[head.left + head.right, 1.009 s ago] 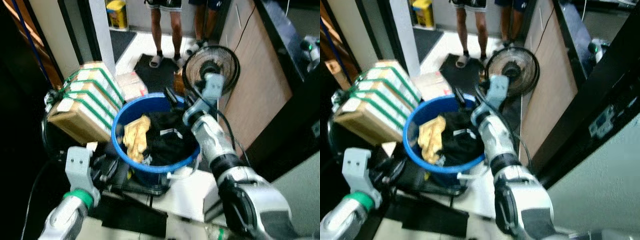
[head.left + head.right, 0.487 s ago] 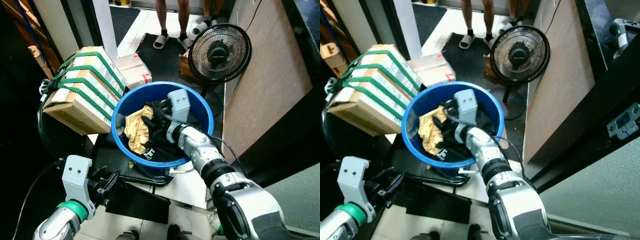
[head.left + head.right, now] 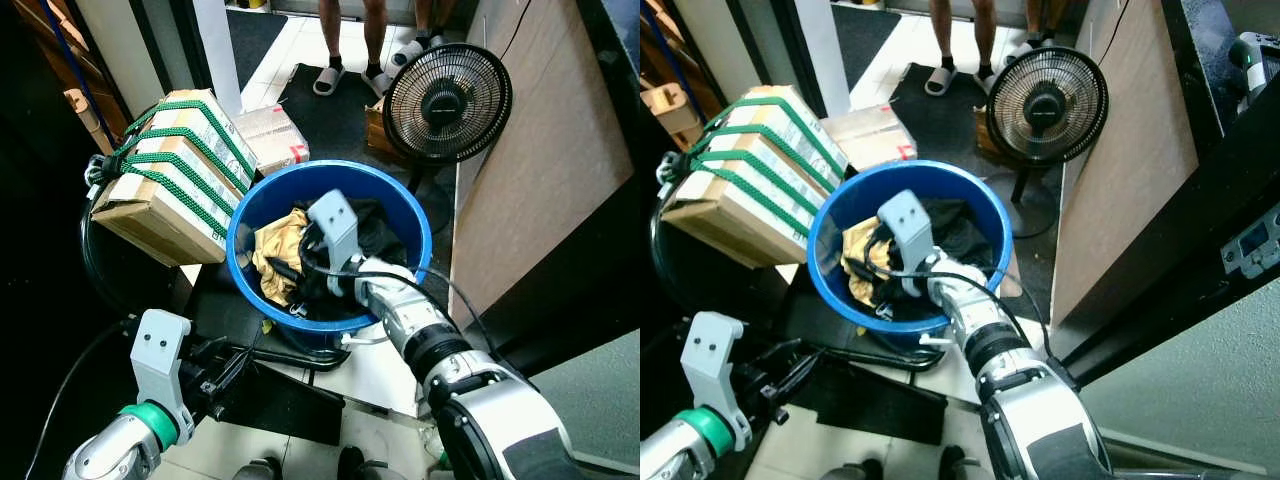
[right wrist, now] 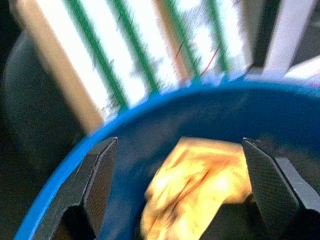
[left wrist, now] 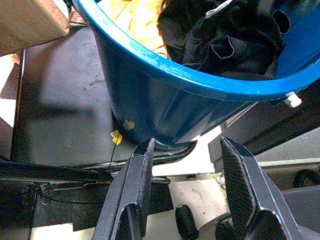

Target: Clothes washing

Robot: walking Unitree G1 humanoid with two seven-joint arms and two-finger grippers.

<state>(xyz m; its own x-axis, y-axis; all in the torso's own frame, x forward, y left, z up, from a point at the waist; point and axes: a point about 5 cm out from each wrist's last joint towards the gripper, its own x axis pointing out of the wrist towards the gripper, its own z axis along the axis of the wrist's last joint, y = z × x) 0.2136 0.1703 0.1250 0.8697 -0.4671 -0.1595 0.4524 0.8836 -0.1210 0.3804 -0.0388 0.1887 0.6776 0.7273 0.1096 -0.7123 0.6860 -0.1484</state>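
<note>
Right gripper (image 4: pixel 182 170) is inside the round blue plastic laundry tub (image 3: pixel 408 215), fingers spread wide apart, aimed at the crumpled yellow cloth garment (image 4: pixel 195 187) that sits between the two fingers (image 4: pixel 100 175) in the right wrist view; nothing is clamped. The silver right arm (image 3: pixel 400 315) reaches over the tub's near rim, its grey wrist block above the clothes. The tub holds the yellow garment on the robot's left side and a heap of black clothes (image 3: pixel 375 225) on the right and near side, touching it. Left gripper (image 5: pixel 185 165) hangs low outside the tub, near its front wall, fingers apart and empty, just above a dark floor mat (image 5: pixel 55 125); the left arm with its green wrist band (image 3: pixel 150 420) is at lower left. Left of the tub, just beside it, is a tilted brown cardboard box strapped with green bands (image 3: pixel 165 175), a smaller white and red box (image 3: pixel 270 135) behind it. A black round pedestal fan (image 3: pixel 447 88) stands beyond the tub to the right, next to a brown wooden panel (image 3: pixel 540 150). Two people's legs in sandals (image 3: pixel 345 60) stand on a dark rug further back. The black rounded edge of the platform that the tub stands on shows under the tub's near side.
</note>
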